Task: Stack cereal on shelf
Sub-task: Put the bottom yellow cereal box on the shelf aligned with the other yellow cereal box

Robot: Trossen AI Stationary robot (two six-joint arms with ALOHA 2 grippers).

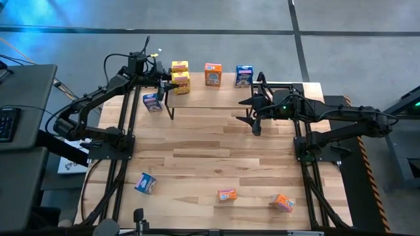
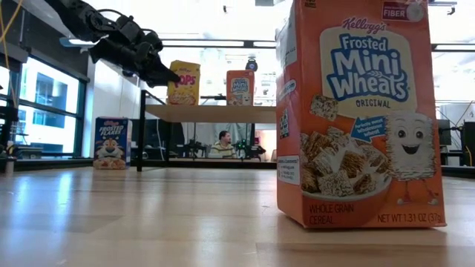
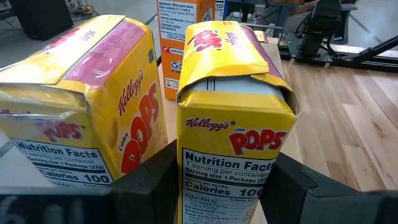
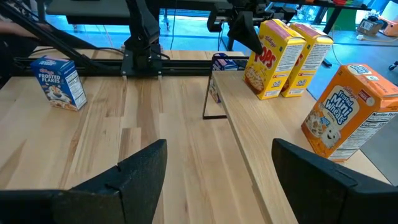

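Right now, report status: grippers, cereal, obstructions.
Left gripper shut on yellow Corn Pops box on wooden shelf. Right gripper open, idle. Nothing blocking.

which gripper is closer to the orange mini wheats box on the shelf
Left. The left gripper grips a yellow Pops box just beside the Mini Wheats box; the right gripper hovers open, farther off.

The big orange cereal box up close in the low view hides the right end of the shelf, and the person behind the shelf is too small to tell much about.
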